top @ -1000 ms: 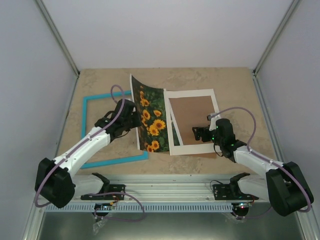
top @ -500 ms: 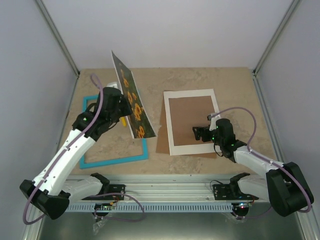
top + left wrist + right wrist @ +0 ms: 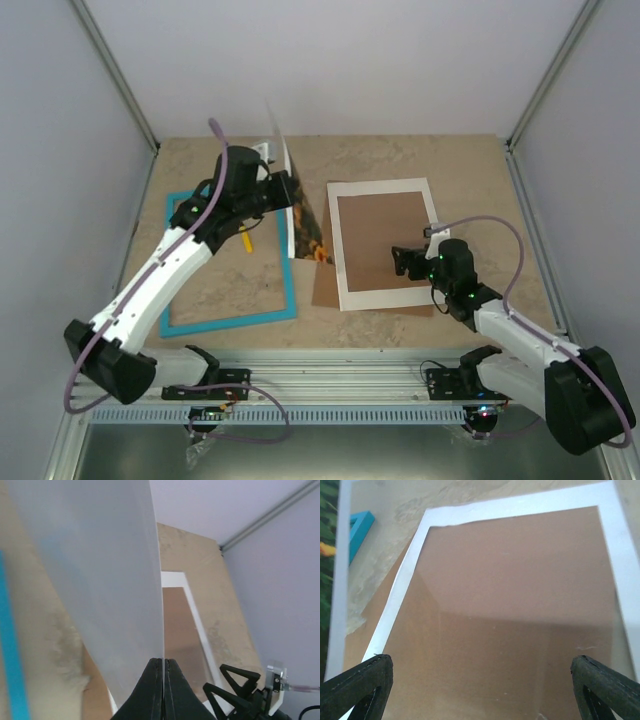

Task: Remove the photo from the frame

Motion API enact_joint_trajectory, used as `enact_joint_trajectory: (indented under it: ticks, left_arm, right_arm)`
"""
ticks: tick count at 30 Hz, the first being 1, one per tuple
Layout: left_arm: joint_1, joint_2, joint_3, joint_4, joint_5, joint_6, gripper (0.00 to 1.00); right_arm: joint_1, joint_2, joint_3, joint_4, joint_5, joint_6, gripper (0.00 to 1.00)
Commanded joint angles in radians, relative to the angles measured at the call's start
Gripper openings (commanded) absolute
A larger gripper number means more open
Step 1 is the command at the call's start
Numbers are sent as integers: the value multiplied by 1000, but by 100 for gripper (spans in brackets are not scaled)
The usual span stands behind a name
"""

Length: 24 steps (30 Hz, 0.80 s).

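Turquoise frame [image 3: 225,322] lies flat on the tabletop [image 3: 470,180] on the left side, its opening showing bare surface and a yellow object. The photo is no longer in it.

Right gripper [image 3: 405,262]: fingers spread wide and holding nothing. It hovers over the near part of the white mat [image 3: 385,190] and the brown backing board [image 3: 380,240], which lie together to the right of the frame.

Left gripper [image 3: 285,190]: farther back and raised, with its fingers pinched flat on one edge of the photo [image 3: 303,225]. The sheet hangs nearly upright and edge-on to the overhead camera, between the frame and the mat. Whether its lower corner touches the tabletop cannot be determined.

Assessment: removal appears complete, and the step in hand is to set the print down clear of the other parts.

Recommendations:
- Keep the pinch on the margin.
- Lower slowly so the free corner lands first.
- Let the sheet fall flat onto bare tabletop rather than across the frame rail or the mat.
- Release only once the sheet rests flat.
- The idle right arm should keep clear of the sheet as it comes down.

A single-edge hold on so large a sheet invites swinging, buckling or creasing at the grip.

Condition of the photo:
- It is a large, thin, flexible sheet.
- Its back is plain white and fills about a third of the left wrist view.
- Its face shows yellow-orange sunflowers on dark green foliage, visible overhead only as a narrow sliver.
- No tear or crease is visible.
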Motion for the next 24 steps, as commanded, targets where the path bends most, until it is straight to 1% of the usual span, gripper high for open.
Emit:
enact_joint_trajectory:
  ticks: [1,4,7,9,12,17,20,22,24]
  left_arm:
    - [-45,73,77,167,151,-51,0]
    - [-75,121,134,204,172,-59,0]
    - [-76,136,113,289,206,-91,0]
    - [-77,132,57,364,206,-125,0]
    - [-76,133,-74,495,216,-203,0]
    - [-75,197,-318,750,257,-322,0]
    - [-75,242,-412,859,272,-367,0]
    - [-76,270,-439,882,270,-372,0]
    - [-76,288,-453,870,252,-362,0]
  right_arm:
    - [5,-88,-31,-30,109,27,98]
    - [5,-158,-46,-52,168,44,97]
    - [6,-240,-63,-84,230,62,98]
    - [5,-303,-78,-106,278,78,98]
    - [5,-400,-100,-137,339,99,98]
    - [6,-529,-142,-130,353,97,98]
    - [5,-531,-143,-133,355,95,98]
    - [5,-510,-138,-129,348,94,98]
    - [5,-484,-131,-127,339,91,98]
